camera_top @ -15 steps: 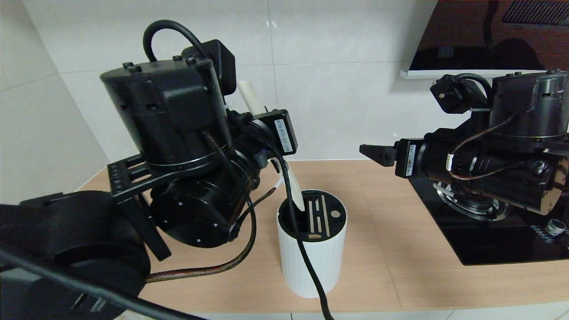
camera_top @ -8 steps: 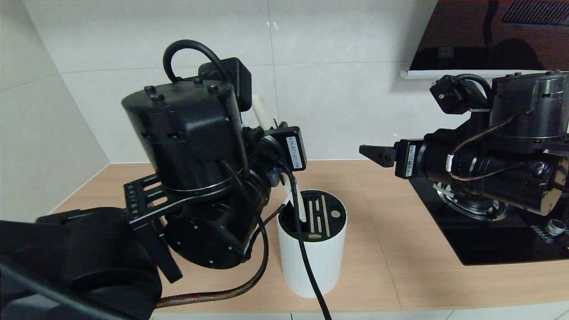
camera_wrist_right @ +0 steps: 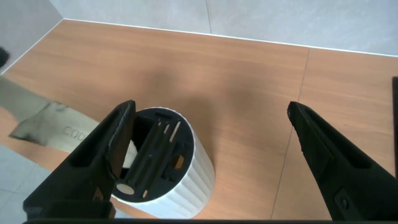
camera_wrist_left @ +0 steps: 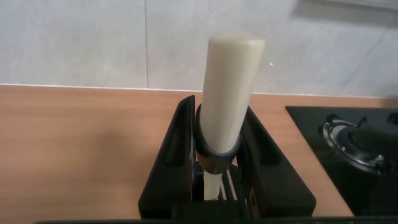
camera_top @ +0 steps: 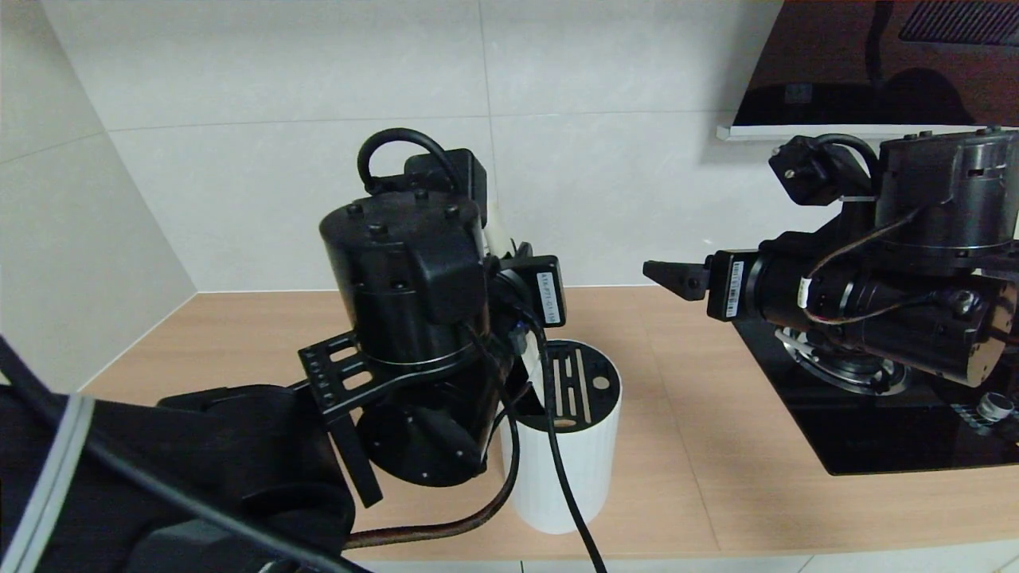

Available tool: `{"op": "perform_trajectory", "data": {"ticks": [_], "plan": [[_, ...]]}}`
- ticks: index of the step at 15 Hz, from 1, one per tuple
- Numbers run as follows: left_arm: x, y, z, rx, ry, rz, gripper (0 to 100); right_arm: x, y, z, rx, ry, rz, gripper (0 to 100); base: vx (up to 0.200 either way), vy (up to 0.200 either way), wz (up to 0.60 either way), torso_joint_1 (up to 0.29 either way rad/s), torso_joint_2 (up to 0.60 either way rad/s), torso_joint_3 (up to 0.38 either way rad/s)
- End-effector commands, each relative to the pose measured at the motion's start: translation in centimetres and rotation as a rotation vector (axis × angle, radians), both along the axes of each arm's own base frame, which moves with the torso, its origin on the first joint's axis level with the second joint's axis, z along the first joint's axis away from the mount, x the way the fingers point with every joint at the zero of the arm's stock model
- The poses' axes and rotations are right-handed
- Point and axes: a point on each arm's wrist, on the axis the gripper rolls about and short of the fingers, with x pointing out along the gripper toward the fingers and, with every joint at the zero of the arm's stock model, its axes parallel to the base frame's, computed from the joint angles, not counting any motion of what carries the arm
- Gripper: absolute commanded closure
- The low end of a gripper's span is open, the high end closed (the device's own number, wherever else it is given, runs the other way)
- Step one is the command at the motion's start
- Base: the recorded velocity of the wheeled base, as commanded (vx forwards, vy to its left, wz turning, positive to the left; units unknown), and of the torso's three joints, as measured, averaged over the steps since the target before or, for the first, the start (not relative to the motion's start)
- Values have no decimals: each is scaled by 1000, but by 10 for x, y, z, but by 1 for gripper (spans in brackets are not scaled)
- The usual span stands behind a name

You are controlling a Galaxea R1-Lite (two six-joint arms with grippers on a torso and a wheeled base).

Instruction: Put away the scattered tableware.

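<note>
My left gripper [camera_wrist_left: 219, 121] is shut on the cream handle of a knife [camera_wrist_left: 227, 87], held upright above a white ribbed cylinder, the knife holder [camera_top: 575, 458]. In the head view the handle [camera_top: 495, 227] sticks up behind the left wrist and the pale blade [camera_top: 536, 380] dips into the holder's large open slot. My right gripper [camera_wrist_right: 211, 127] hangs open with nothing in it, above the counter to the right of the holder [camera_wrist_right: 171, 171]; its dark tip [camera_top: 667, 275] points left.
The holder stands near the front edge of a wooden counter [camera_top: 716, 477]. A black gas hob [camera_top: 876, 434] occupies the counter's right part, with a range hood [camera_top: 876, 64] above. Tiled walls close the back and left.
My left arm has come down and to the right, sinking the knife's blade deeper into the holder. The right arm has stayed still.
</note>
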Motion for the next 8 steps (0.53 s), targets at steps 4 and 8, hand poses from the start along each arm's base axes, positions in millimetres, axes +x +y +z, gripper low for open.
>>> {"op": "perform_trajectory", "data": {"ticks": [4, 8], "plan": [[5, -6, -16, 43, 28, -1, 100, 1, 0, -2, -4, 6, -1, 0, 0, 0, 0, 0, 0, 0], [8, -14, -32, 73, 52, -7, 100, 2, 1, -3, -6, 8, -1, 0, 0, 0, 0, 0, 0, 0]]}}
